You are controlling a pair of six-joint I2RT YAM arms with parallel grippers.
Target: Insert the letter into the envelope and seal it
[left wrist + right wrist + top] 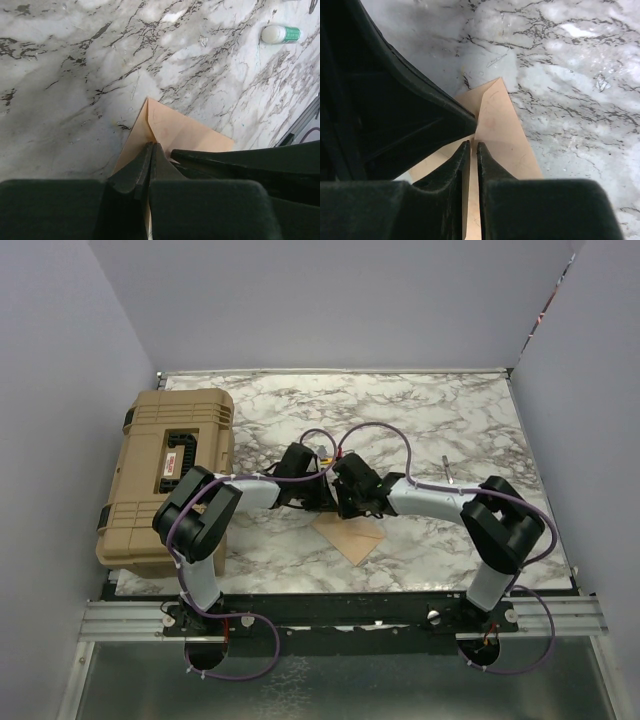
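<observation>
The tan envelope [350, 537] lies near the table's front middle, its far corner raised between my grippers. In the left wrist view my left gripper [151, 145] is shut on a thin paper edge of the envelope [131, 147]. In the right wrist view my right gripper [473, 144] is pinched on the edge of the envelope's flap [502, 127], with more of the envelope [437, 159] to its left. Both grippers, the left [320, 495] and the right [347, 502], almost touch above the paper. The layers under the fingers are hidden.
A tan hard case [168, 475] stands at the table's left edge beside the left arm. A white and green tube [280, 34] lies on the marble beyond the paper. A small thin stick [448, 472] lies right of centre. Purple walls enclose the marble table [430, 410].
</observation>
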